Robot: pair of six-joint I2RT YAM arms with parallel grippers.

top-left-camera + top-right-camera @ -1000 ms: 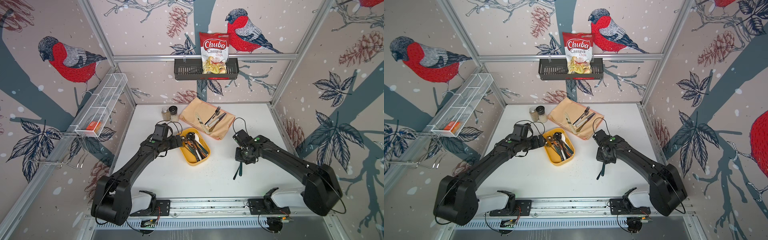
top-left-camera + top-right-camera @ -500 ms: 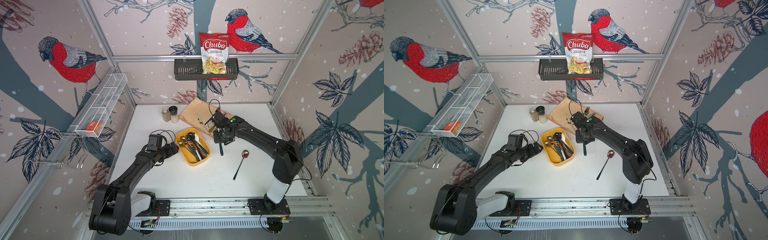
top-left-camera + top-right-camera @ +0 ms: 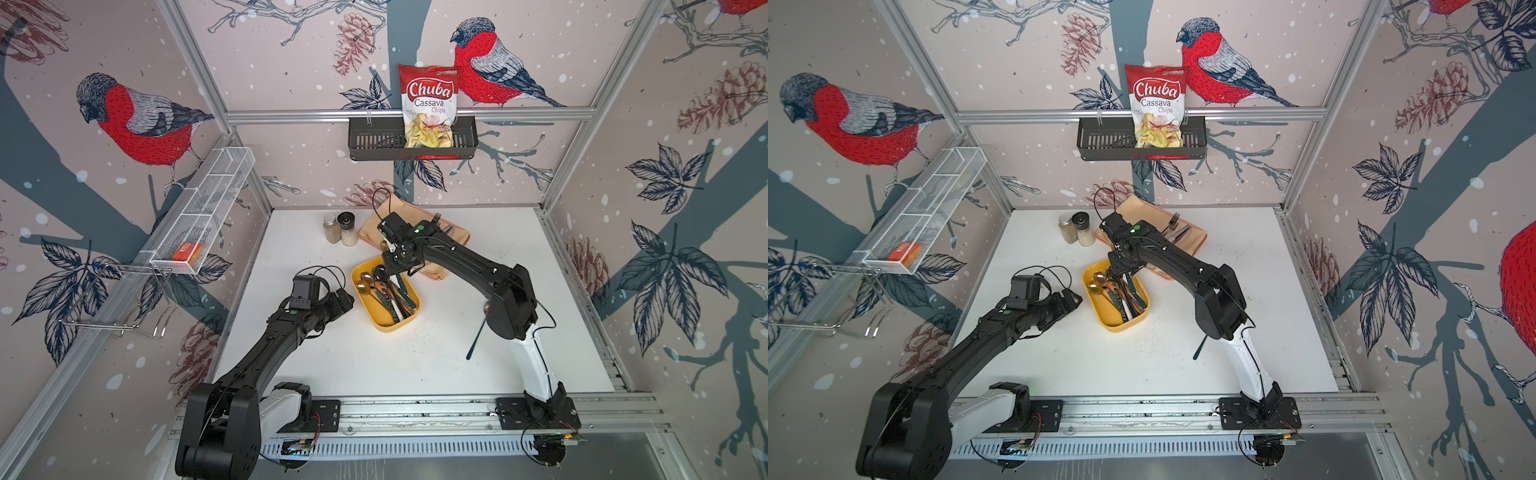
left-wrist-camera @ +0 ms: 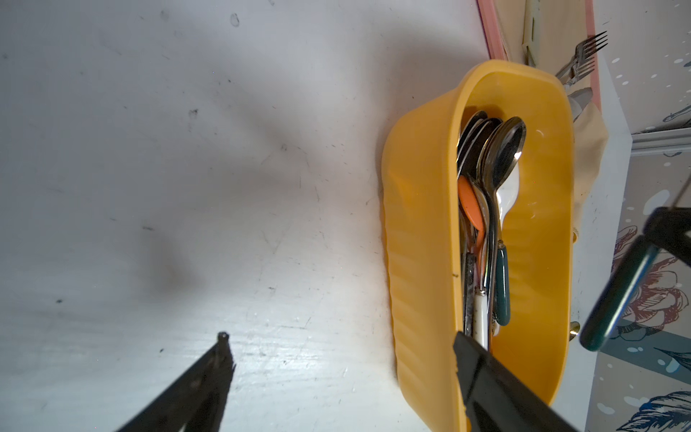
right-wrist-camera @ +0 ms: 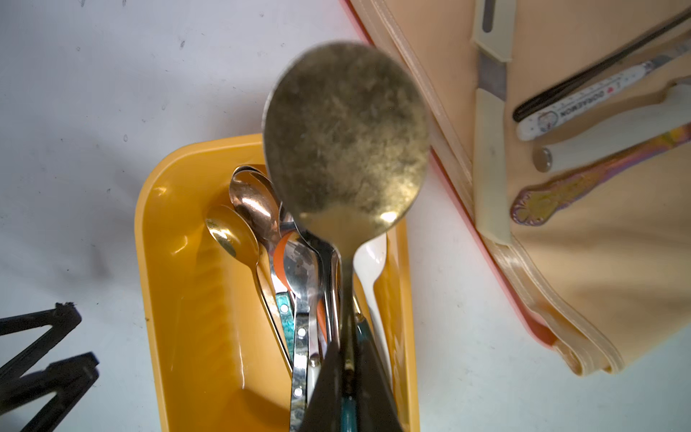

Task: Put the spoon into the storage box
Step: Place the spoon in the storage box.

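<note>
Several spoons (image 5: pixel 254 209) lie in the storage box (image 5: pixel 149 224) below the right hand (image 5: pixel 347 374), closed on one brass spoon (image 5: pixel 346 131), not yet released. The left hand (image 3: pixel 345 300) is open and empty.

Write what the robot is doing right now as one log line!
right jaws: shut on spoon | spoon: over storage box, not released | left jaws: open, beside storage box | second spoon: lying on table

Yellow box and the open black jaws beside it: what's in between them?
Nothing: only bare white table lies between the storage box and the left arm's open jaws. The right wrist view shows it best.
</note>
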